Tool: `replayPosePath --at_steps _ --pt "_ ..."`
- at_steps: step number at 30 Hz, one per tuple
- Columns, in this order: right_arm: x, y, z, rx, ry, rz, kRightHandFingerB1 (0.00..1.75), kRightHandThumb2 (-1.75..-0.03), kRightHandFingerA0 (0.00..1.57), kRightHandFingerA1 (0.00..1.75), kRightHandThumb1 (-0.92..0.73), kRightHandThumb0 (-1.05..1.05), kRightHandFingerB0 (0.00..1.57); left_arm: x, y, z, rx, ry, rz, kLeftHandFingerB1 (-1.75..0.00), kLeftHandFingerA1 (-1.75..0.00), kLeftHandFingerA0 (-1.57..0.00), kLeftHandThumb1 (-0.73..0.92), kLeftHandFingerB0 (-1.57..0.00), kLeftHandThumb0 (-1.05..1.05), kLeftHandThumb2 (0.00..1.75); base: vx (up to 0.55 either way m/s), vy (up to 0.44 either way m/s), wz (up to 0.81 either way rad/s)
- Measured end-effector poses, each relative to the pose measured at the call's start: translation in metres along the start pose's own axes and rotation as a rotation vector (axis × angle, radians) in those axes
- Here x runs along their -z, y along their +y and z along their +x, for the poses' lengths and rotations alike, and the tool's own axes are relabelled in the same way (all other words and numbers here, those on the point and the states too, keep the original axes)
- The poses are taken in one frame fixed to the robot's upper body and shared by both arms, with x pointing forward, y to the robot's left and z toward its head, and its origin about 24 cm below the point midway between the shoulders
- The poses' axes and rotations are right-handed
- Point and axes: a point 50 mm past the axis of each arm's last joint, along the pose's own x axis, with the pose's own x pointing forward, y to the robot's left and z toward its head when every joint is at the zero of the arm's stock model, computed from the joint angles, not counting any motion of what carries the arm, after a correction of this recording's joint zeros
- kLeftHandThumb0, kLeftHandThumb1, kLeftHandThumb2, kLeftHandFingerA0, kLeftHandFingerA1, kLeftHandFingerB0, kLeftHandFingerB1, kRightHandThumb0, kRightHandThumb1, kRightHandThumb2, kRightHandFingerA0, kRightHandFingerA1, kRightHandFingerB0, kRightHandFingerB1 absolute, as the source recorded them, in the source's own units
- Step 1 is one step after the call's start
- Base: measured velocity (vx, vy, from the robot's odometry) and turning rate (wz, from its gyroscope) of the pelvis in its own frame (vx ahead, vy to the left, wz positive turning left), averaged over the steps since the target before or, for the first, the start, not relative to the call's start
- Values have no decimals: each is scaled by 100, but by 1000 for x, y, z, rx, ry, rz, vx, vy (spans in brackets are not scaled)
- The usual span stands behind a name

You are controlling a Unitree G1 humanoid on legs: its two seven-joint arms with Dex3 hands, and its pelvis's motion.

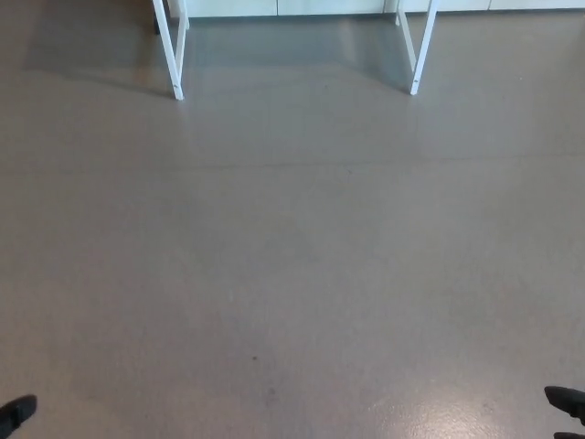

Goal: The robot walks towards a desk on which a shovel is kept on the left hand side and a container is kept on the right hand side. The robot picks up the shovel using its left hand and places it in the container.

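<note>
**Table legs ahead, shovel and container out of sight**

Neither the shovel nor the container shows anywhere in the head view; the tabletop that would carry them lies beyond the top edge of the picture. All that appears of the table is its white frame: a left pair of legs (pixel 171 50) slanting down to a foot on the floor, and a right pair of legs (pixel 419 46) slanting the other way to its own foot. Between the two pairs the floor is darker, under a grey shadow (pixel 292 46) cast below the table. Behind the legs, along the top edge, runs a pale strip of wall or cabinet front (pixel 283 7); which of the two cannot be told.

The rest of the picture is floor (pixel 292 256), a smooth grey-brown surface that stretches from the table legs down to the bottom edge. A faint straight seam crosses it below the leg feet, a few small dark specks sit far below that, and a pale sheen of reflected light lies toward the lower right.

Far from the table legs, a black tip of the left hand (pixel 16 413) shows at the bottom left corner, and a black tip of the right hand (pixel 567 402) shows at the bottom right corner. So little of either shows that I cannot tell whether the fingers are apart or together.
</note>
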Motion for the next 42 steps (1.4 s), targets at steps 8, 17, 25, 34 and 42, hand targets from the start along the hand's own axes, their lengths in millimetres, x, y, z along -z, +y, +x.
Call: replayPosePath --at_steps 8,17,25,34,42 --pt "5 1 -4 -8 -3 6 38 -57 39 42 -59 -24 33 2 -1 -2 43 -7 -30 -32 -37 -26 65 -15 -14 61 0 0 0" --pt "6 1 -5 -9 -14 8 39 -57 40 43 -58 -25 34 4 0 -2 58 -3 -46 -31 -37 -24 65 -14 -17 62 2 0 -1" --pt "7 0 -5 -4 -13 8 39 -57 39 43 -58 -25 33 2 -1 -1 67 -10 -45 -31 -37 -26 66 -14 -15 62 14 18 13" --pt "9 6 -7 -16 -10 8 43 -67 38 48 -54 -32 32 -1 4 -1 59 -12 -35 -31 -37 -27 67 -14 -15 62 141 249 -17" --pt "9 7 -8 -18 -10 0 39 -57 41 44 -59 -25 34 -1 6 -2 55 -13 -24 -31 -37 -28 67 -16 -15 60 166 21 7"
